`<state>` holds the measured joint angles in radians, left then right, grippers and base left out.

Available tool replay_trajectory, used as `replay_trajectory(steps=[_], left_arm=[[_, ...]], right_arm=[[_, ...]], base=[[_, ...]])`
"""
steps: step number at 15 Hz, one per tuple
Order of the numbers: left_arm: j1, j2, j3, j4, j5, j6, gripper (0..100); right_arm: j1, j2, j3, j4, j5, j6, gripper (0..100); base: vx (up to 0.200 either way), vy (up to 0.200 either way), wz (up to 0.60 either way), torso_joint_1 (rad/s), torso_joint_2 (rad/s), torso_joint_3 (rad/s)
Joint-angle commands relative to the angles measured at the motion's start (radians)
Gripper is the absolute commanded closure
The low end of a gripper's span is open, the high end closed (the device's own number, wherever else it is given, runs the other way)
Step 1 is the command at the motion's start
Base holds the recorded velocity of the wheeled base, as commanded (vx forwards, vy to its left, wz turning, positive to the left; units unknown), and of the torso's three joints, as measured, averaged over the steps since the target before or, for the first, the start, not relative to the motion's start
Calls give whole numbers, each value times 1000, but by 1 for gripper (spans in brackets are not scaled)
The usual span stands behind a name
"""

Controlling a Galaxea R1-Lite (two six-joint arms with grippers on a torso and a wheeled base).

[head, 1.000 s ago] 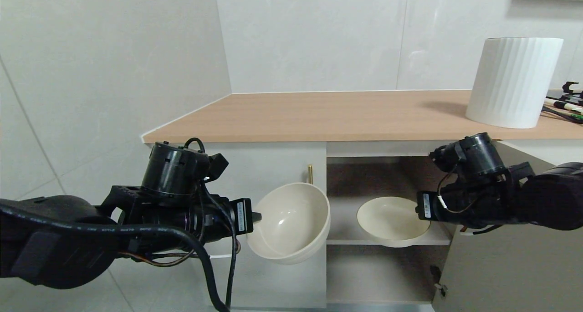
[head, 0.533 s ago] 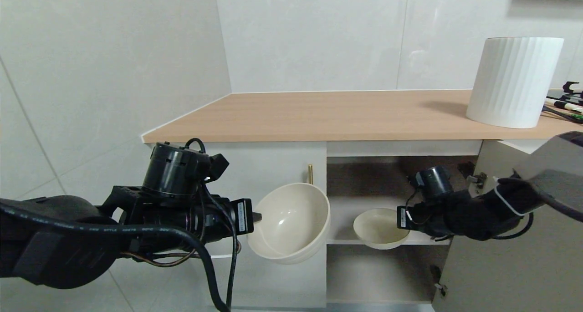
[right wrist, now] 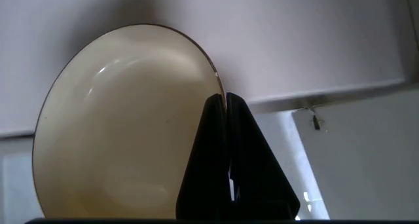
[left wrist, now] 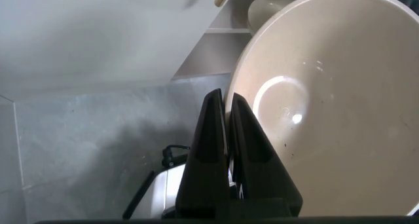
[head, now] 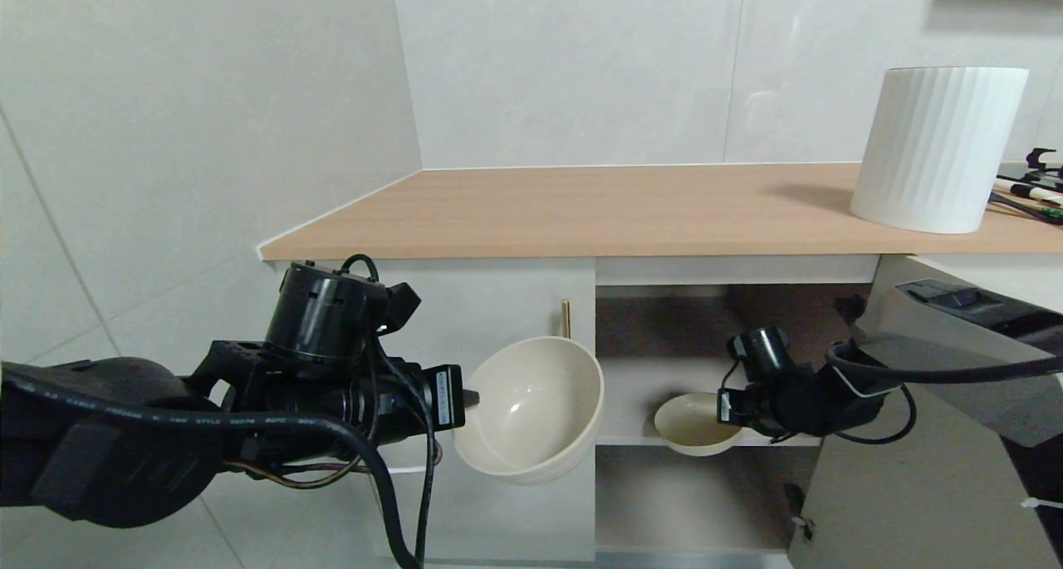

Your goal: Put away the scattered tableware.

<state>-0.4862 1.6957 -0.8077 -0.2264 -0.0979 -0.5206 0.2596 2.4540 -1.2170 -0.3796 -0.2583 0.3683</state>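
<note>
Nearest, at lower centre, my left arm lies level, its tool (head: pixel 470 398) pinched on the rim of the large bowl (head: pixel 531 411), which is tilted before the closed door (head: pixel 498 303). Farther in, right of centre, my right arm stretches into the open cabinet (head: pixel 706 320), its tool (head: pixel 729 408) clamped on the rim of the small bowl (head: pixel 691 424) at the shelf (head: pixel 631 407) edge.

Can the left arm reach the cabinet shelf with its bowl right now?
Probably not yet: the right gripper and its shallow dish occupy the open shelf; the bowl hangs before the closed door.
</note>
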Motion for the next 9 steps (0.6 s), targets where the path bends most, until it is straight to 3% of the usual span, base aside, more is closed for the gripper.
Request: replay_trajectory(steps=[1, 9], left_arm=[[0, 4, -1, -1, 0, 1, 100], [-3, 4, -1, -1, 0, -1, 100]], right_arm=[[-13, 74, -49, 1, -25, 0, 100], [-26, 134, -153, 2, -110, 8, 100]], base=[[0, 0, 0, 0, 0, 0], [0, 0, 0, 0, 0, 0]])
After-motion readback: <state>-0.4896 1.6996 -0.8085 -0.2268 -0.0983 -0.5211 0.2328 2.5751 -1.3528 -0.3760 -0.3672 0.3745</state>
